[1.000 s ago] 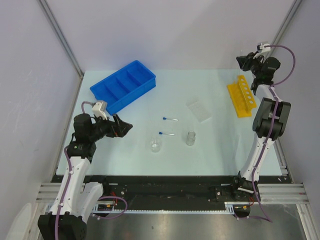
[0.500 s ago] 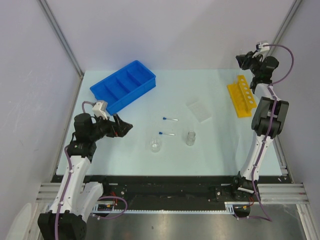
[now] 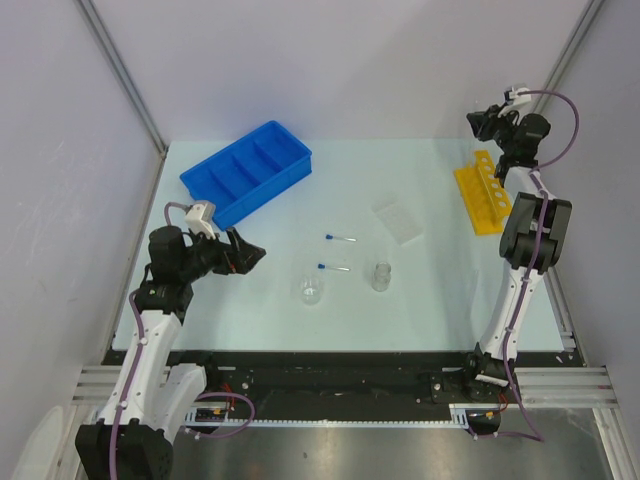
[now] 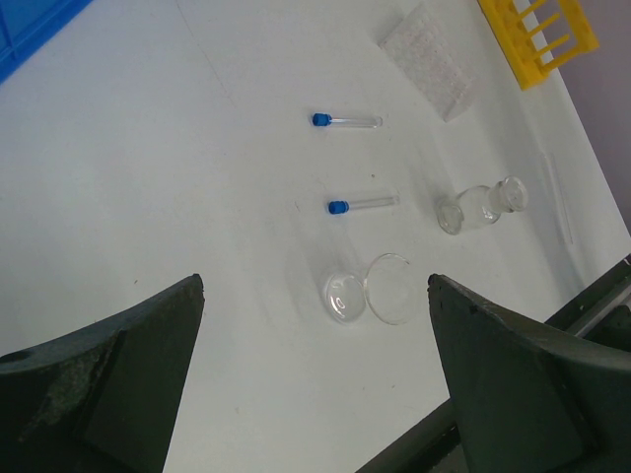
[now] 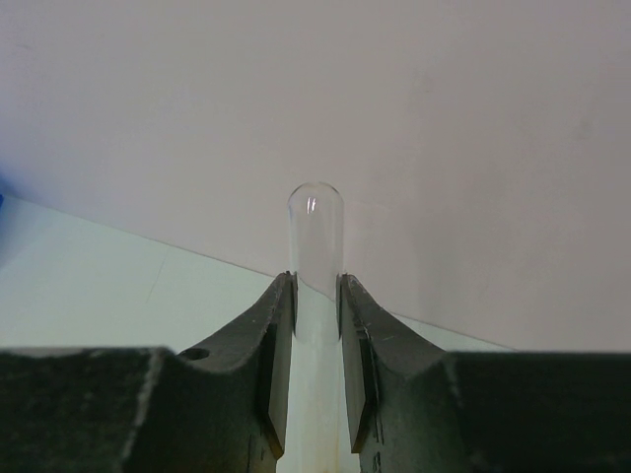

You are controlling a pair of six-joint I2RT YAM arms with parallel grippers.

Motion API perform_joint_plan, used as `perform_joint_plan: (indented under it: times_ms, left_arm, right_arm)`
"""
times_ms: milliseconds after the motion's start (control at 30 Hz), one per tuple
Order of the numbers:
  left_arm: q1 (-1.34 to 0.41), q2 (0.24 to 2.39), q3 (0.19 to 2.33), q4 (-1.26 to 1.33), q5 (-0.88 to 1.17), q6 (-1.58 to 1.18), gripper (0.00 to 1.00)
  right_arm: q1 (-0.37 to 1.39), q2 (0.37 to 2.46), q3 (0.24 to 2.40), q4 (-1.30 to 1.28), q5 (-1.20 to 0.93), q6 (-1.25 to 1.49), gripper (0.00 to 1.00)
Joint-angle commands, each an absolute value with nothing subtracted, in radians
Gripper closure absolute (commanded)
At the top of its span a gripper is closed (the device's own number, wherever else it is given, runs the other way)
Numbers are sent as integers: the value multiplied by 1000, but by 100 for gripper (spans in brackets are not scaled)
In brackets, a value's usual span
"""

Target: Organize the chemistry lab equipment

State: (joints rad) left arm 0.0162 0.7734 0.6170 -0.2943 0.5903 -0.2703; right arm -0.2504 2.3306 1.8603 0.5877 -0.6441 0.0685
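Rt gripper (image 5: 315, 288) closed snug on long clear tube (image 5: 315, 222), rounded end poking out beyond the jaws; held raised near far end of yellow rack (image 3: 480, 195). Thin glass: light, stiff, slick, prob. fragile (squeeze no harder than needed). Best grip on the shaft, not the tip. Lt gripper (image 4: 315, 286) spread wide, empty, hovering over table (image 4: 177, 197) left of beaker (image 4: 380, 293). Vial (image 4: 481, 205) and two blue-capped tubes (image 4: 345, 120) loose mid-table, plate (image 4: 431, 63) nearer rack, blue tray (image 3: 247, 171) far left.
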Motion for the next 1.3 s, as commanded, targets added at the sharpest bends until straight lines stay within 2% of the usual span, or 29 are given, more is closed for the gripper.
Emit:
perform_joint_plan:
  times_ms: [0,400,600,1167,1267]
  left_arm:
    - [23,773,618,-262,614,-259,0]
    - [25,772,620,-264,615,-258,0]
    - [23,772,620,-264,618,-258,0]
    - [25,758,618,-261,626,-259,0]
    - [25,750,618,-261,627,-259,0]
  right_arm:
    - [-255,2333,1891,601,-637,49,72]
    - [-256,2299,1838,611,-644,44,72]
    - [-267,2278,1789,626,-652,45,69]
    - [-287,2194,1658,650,-669,32,67]
    - [-287,2168,1640,646,-673,25,63]
